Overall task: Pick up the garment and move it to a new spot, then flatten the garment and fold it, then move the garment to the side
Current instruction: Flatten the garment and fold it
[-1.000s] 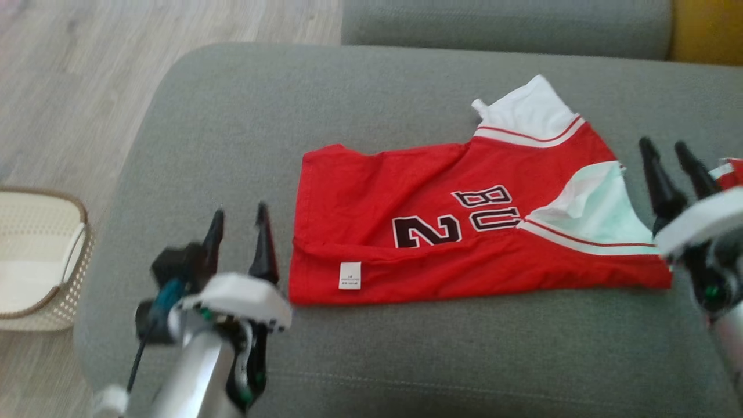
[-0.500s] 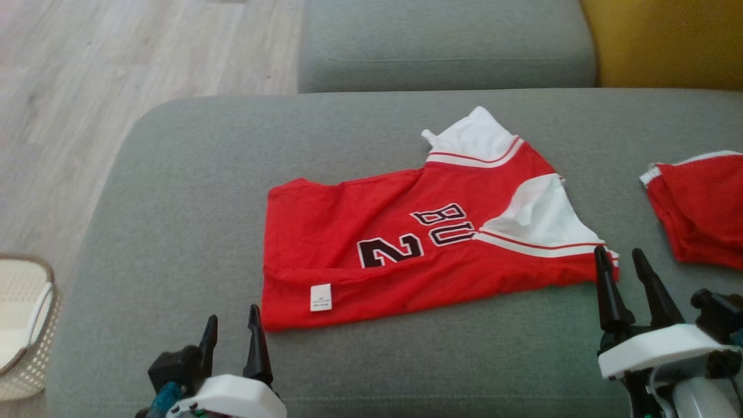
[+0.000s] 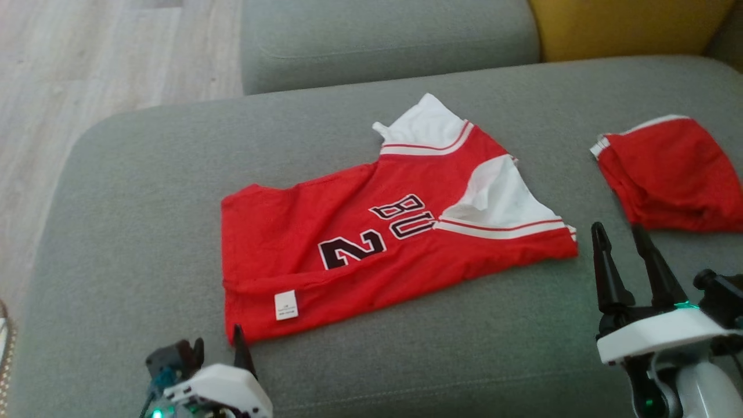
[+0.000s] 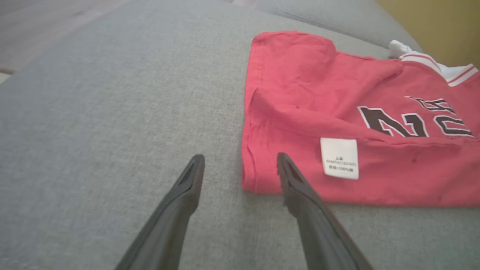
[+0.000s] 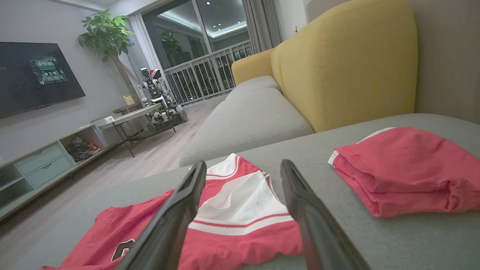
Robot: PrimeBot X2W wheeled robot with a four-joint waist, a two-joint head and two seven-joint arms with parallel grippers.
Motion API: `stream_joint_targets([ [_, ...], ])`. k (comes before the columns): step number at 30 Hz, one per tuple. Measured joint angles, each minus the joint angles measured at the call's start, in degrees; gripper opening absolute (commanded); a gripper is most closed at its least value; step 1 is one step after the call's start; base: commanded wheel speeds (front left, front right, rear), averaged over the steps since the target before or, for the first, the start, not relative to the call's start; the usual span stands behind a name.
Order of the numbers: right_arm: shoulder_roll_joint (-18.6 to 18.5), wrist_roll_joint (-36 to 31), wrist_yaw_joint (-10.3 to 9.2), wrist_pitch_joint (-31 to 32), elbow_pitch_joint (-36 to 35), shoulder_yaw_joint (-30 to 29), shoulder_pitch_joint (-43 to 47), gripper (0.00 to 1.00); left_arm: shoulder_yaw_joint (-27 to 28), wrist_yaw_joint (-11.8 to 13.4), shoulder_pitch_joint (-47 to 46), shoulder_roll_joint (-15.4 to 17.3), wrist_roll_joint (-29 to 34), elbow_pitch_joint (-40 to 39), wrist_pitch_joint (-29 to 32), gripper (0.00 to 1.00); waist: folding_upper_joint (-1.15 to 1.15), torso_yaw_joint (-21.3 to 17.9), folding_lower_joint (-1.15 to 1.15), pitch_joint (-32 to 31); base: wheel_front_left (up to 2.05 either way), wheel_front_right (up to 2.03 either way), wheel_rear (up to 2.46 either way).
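The garment (image 3: 377, 232) is a red jersey with white trim and dark lettering, lying folded lengthwise and flat on the grey sofa cushion (image 3: 127, 203). My left gripper (image 3: 217, 343) is open and empty just before the garment's near left corner. In the left wrist view my left gripper (image 4: 240, 157) has its right finger over the hem of the garment (image 4: 337, 112), near the white label. My right gripper (image 3: 616, 232) stands open and empty just right of the garment's near right corner. In the right wrist view my right gripper (image 5: 243, 165) frames the white shoulder part of the garment (image 5: 240, 210).
A second folded red piece of clothing (image 3: 673, 174) lies at the right of the cushion, also seen as a red bundle (image 5: 405, 172). A yellow sofa back (image 3: 627, 26) and another grey cushion (image 3: 389, 35) lie behind. Wooden floor (image 3: 87, 58) runs along the left.
The camera has swung, shifting the whole picture left and bringing the second red piece into view. Both grippers have drawn back toward me, staying open. The garment lies as before.
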Motion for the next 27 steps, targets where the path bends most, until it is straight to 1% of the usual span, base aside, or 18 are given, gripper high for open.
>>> stream_joint_targets([
  [5,0.0,-0.5,0.00,0.3,-0.6,-0.1,0.0,1.00,-0.2,-1.2,-2.6,-0.1,-1.9,4.6,0.0,1.00,0.00,-1.8,0.00,0.8,0.00,0.00,0.00],
  [11,-0.1,-1.0,0.00,0.9,-1.7,0.0,0.0,1.00,-0.2,-1.8,-3.4,-0.2,-2.8,9.4,0.0,1.00,0.00,-3.0,0.00,1.5,0.00,0.00,0.00],
  [16,-0.2,-1.0,0.00,1.3,-2.0,-0.3,0.0,1.00,-0.6,-2.4,-6.8,-0.2,-4.0,12.8,-0.4,1.00,0.00,-3.4,0.00,2.2,0.00,0.00,0.00],
  [19,-0.2,-1.0,0.00,1.4,-2.2,-0.4,0.0,1.00,-1.6,-3.4,-7.6,-0.2,-4.7,14.3,-0.5,1.00,0.00,-3.3,0.00,2.4,0.00,0.00,0.00],
  [20,-0.2,-1.0,0.00,1.7,-2.3,-0.5,-0.1,1.00,-2.4,-4.0,-8.1,-0.2,-5.3,15.1,-0.7,0.89,0.00,-3.3,0.00,2.5,0.00,0.00,0.00],
  [21,-0.2,-1.0,0.00,1.7,-2.4,-0.5,-0.1,1.00,-2.9,-4.5,-8.6,-0.1,-5.8,15.8,-0.9,0.27,0.00,-3.2,0.00,2.6,0.00,0.00,0.00],
  [22,-0.2,-1.0,0.00,1.7,-2.4,-0.6,-0.1,1.00,-3.5,-4.9,-9.2,-0.1,-6.1,16.4,-0.9,0.00,0.00,-3.1,0.00,2.7,0.00,0.00,0.00],
  [24,-0.2,-1.3,0.00,1.7,-2.4,-0.7,-0.2,1.00,-4.5,-5.9,-10.2,-0.1,-6.7,17.1,-0.9,0.00,0.00,-2.7,0.00,2.9,0.00,0.00,0.00],
  [27,-1.3,-4.7,0.00,1.6,-2.1,0.3,-0.2,1.00,-4.9,-5.8,-10.7,-0.4,-7.3,17.1,-0.9,0.00,0.00,-1.8,0.00,3.1,0.00,0.00,0.00],
])
